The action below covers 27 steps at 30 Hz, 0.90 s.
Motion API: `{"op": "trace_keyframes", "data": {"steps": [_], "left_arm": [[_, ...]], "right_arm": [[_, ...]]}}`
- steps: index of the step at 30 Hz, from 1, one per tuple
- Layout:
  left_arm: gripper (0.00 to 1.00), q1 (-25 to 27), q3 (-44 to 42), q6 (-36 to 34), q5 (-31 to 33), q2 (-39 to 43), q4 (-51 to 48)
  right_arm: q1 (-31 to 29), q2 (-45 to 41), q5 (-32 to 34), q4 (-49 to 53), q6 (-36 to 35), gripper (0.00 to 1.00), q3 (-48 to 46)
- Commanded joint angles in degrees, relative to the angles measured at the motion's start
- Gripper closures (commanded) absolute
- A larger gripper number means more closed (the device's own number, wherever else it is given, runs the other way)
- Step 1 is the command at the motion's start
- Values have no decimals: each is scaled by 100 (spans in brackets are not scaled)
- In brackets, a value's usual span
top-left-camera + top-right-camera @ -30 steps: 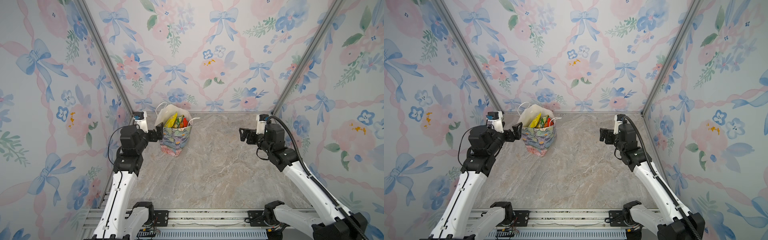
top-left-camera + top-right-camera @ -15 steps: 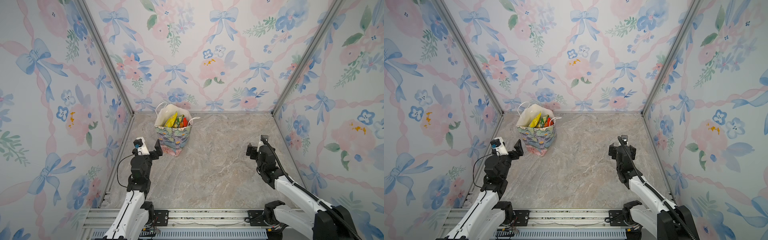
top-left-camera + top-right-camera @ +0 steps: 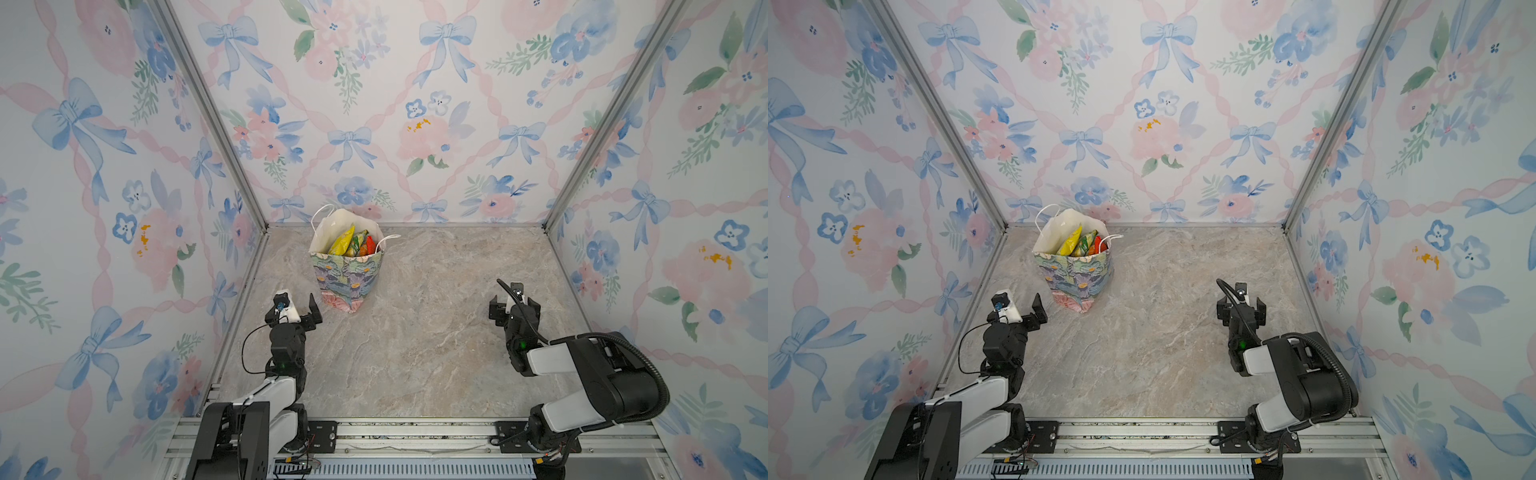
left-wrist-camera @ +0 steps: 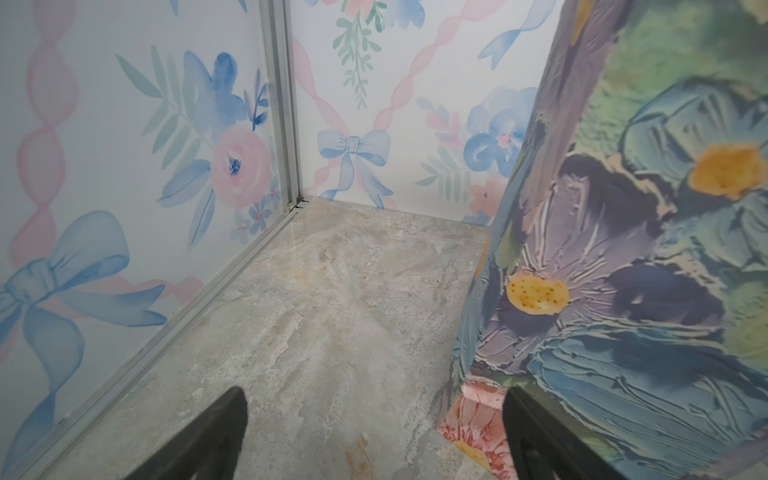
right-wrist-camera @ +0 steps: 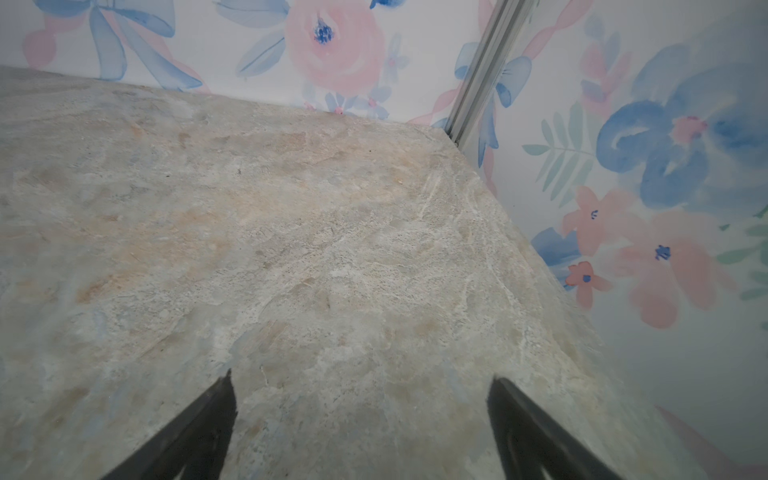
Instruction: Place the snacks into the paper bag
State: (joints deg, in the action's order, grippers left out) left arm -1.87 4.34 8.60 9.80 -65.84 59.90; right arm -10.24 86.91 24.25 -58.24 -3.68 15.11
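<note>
One paper bag (image 3: 347, 278) stands just beside the left pincer (image 3: 297, 310).

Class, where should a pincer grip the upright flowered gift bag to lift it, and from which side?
Grip the gift bag by the white cord handle sticking out past its rim, from above: it stands upright, mouth open, and paper walls may crumple.
</note>
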Motion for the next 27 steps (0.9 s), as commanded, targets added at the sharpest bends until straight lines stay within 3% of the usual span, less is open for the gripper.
{"op": "trace_keyframes", "data": {"steps": [1, 4, 10, 13, 27], "left_arm": [[4, -97, -65, -99, -322, -536, 989], [4, -97, -9, -130, -466, -1050, 1357], [4, -60, 294, -218, -651, -1897, 1541], [4, -51, 367, -233, -697, -2235, 1782], [5, 143, 651, -393, -447, -2223, 1210]], "right_arm": [[272, 313, -826, -635, 77, 3, 181], [258, 122, -1003, -56, 3, 4, 309], [247, 290, -882, -503, 29, 3, 222], [302, 273, -876, -163, 107, 4, 400], [361, 251, -1223, -121, 64, 3, 391]]}}
